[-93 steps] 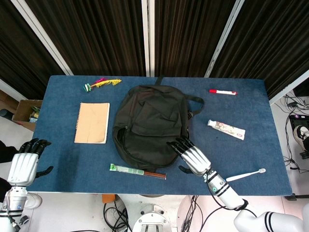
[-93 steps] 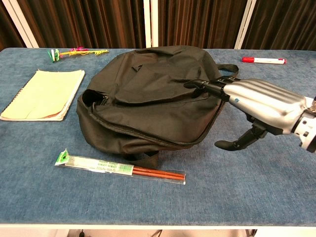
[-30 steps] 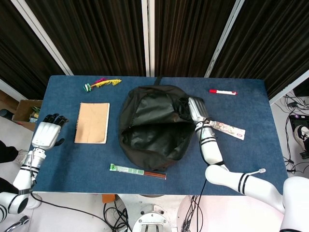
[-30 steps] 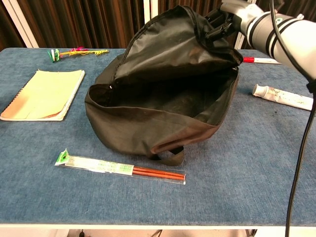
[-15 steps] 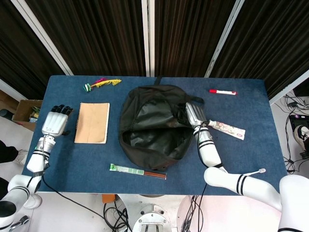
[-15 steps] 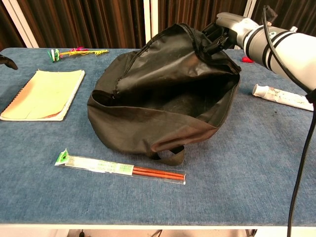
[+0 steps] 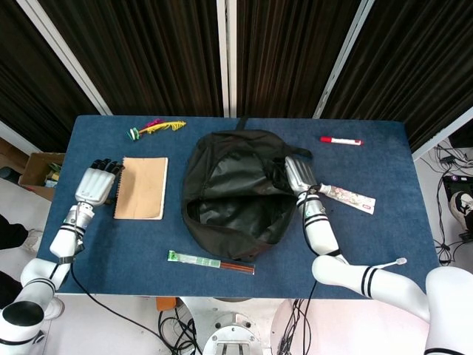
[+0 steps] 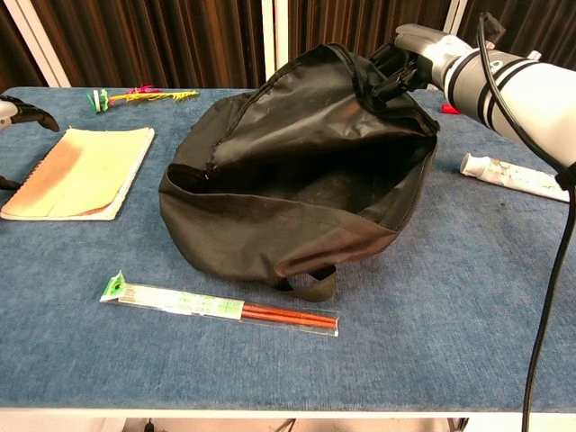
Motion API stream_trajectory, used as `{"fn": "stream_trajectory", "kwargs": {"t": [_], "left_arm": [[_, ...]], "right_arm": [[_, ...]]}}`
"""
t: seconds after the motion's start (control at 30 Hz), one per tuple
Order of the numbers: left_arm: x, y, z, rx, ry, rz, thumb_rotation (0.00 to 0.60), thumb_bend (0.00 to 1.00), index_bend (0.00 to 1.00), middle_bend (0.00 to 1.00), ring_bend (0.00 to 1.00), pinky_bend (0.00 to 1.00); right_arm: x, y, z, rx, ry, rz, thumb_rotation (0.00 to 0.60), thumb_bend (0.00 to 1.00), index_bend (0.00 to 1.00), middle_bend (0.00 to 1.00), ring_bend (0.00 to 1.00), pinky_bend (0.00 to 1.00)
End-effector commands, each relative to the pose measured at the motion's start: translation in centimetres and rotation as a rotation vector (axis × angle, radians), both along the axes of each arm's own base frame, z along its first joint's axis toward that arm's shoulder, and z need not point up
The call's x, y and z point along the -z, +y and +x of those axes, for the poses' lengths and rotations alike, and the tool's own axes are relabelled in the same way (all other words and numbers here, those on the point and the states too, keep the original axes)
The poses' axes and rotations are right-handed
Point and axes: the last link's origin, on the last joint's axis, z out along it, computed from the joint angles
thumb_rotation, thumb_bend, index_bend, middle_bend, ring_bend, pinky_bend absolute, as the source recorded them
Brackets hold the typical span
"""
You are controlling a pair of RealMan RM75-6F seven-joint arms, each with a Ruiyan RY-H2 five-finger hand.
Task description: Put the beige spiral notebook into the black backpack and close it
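The black backpack [image 7: 229,188] [image 8: 297,171] lies mid-table with its main pocket gaping toward me. My right hand [image 7: 298,174] [image 8: 409,56] grips the upper flap at the right rim and holds it raised. The beige spiral notebook [image 7: 141,187] [image 8: 79,171] lies flat to the left of the bag, spiral edge facing left. My left hand [image 7: 96,185] [image 8: 16,114] hovers at that spiral edge, fingers spread and holding nothing; only its fingertips show in the chest view.
Packaged chopsticks [image 7: 211,262] [image 8: 220,305] lie in front of the bag. A toothpaste tube [image 7: 347,197] [image 8: 517,176] and a red marker [image 7: 341,140] sit to the right, a toothbrush [image 7: 377,268] at the front right. Colourful clips [image 7: 156,127] [image 8: 139,94] lie behind the notebook.
My left hand has moved in from the table's left edge to the notebook's spiral side. My right hand lifted the bag's flap open, then lowered it slightly and holds it.
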Motion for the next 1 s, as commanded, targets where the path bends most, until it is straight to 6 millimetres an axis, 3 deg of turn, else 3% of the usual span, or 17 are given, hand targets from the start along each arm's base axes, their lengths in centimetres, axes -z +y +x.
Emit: {"fn": "stream_trajectory", "kwargs": {"t": [0.03,0.77,1.0], "left_arm": [[0.6,0.0,0.6,0.010,-0.059,-0.019,0.600,0.00,0.21,0.19,0.14,0.19],[3.4,-0.5,3.6,0.076,-0.308,-0.047,0.600,0.00,0.25,0.20,0.14,0.19],[3.8,-0.3,4.2,0.084,-0.354,-0.029,0.600,0.14,0.28,0.22,0.15,0.19]], "right_arm": [[-0.2,0.0,-0.2,0.001,0.000,-0.007,0.600,0.64,0.68,0.58,0.54,0.34],[-0.5,0.3,-0.6,-0.007,-0.014,-0.022,0.600,0.64,0.68,0.58,0.55,0.30],[-0.7,0.2,-0.8,-0.003,-0.021,-0.028,0.600,0.64,0.68,0.58,0.56,0.29]]}}
